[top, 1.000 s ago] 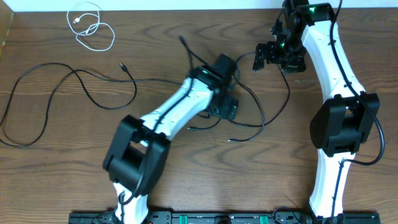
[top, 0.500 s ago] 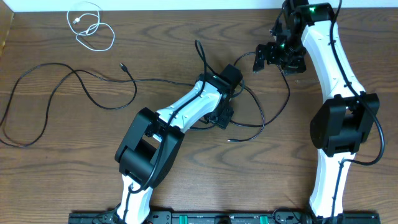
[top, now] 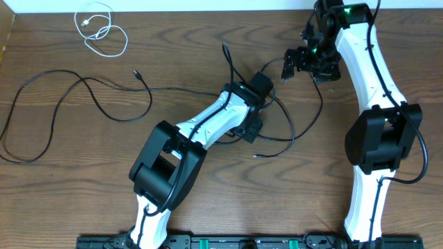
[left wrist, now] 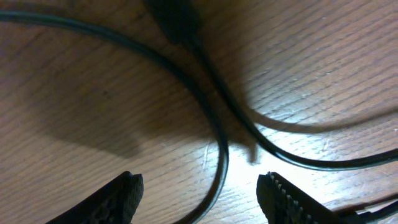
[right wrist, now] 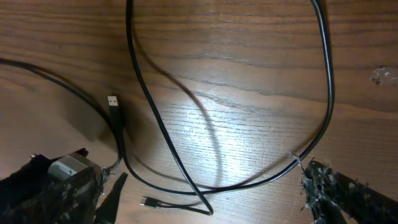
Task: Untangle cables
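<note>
- White cable [top: 102,32]: lies coiled on its own in the far-left corner of the bench [top: 208,41], well apart from everything else. Judged done.
- Long black cable [top: 114,119]: spread in open curves over the left half of the bench. One more black strand runs from near its plug end toward the centre; I cannot tell whether the two cross or only touch there.
- Knot of black cables [top: 285,119]: sits at bench centre, between the two arms, with loops overlapping and loose ends sticking out below. Judged the main work left.
- Left gripper [left wrist: 199,199]: low over the knot, released. Its fingers stand apart, a black strand runs down between them, and neither finger touches it. A second strand with a plug end lies just beside the first; crossing or not, cannot tell.
- Right gripper [right wrist: 200,177]: released, spread wide, holding nothing. It hovers over the far-right part of the knot. Below it lie a wide black loop, a USB plug [right wrist: 113,101] and a smaller plug end [right wrist: 149,202].
- Progress estimate: roughly a third to a half. One cable is clear and one is mostly laid out; the centre bundle is not yet pulled apart.
- Next step, as a judgement: pinch one strand at the knot and draw it out sideways.
</note>
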`<move>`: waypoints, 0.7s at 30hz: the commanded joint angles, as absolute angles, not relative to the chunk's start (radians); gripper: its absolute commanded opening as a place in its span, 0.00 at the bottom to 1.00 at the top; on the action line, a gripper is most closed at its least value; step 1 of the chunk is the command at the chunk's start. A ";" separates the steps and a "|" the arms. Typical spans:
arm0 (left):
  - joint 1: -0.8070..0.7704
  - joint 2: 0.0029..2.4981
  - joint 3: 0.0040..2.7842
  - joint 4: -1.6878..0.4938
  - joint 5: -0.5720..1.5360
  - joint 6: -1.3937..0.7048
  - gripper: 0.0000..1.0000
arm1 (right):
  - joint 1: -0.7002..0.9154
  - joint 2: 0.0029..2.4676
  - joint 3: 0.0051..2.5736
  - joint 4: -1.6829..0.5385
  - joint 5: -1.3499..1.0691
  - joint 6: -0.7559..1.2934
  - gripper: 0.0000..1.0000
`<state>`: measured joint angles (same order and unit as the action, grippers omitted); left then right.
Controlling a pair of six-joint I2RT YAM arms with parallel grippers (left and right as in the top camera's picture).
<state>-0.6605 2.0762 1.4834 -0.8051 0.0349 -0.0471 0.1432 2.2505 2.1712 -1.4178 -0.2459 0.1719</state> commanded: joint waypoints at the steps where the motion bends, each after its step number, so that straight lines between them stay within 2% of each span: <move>1: -0.662 2.120 1.481 -0.802 0.025 -0.030 0.64 | 0.149 2.248 2.177 -1.419 -0.245 0.160 0.99; 7: -0.662 2.128 1.481 -0.787 0.024 -0.030 0.62 | 0.150 2.248 2.177 -1.423 -0.245 0.160 0.99; 10: -0.662 2.141 1.481 -0.781 0.024 -0.030 0.55 | 0.150 2.248 2.177 -1.424 -0.246 0.160 0.99; 13: -0.662 2.159 1.481 -0.780 0.024 -0.030 0.40 | 0.150 2.248 2.177 -1.427 -0.246 0.160 0.99; 16: -0.662 2.159 1.481 -0.780 0.024 -0.030 0.36 | 0.150 2.248 2.177 -1.430 -0.245 0.160 0.99; 19: -0.662 2.159 1.481 -0.781 0.023 -0.030 0.19 | 0.152 2.248 2.177 -1.430 -0.245 0.160 0.99; 20: -0.662 2.159 1.481 -0.783 0.018 -0.030 0.09 | 0.152 2.248 2.177 -1.429 -0.246 0.160 0.99; 21: -0.662 2.158 1.481 -0.786 0.014 -0.030 0.08 | 0.152 2.248 2.177 -1.429 -0.245 0.160 0.99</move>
<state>-0.6697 2.1143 1.4834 -0.7792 0.0608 -0.0319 0.1432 2.2505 2.1712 -1.4258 -0.2459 0.1719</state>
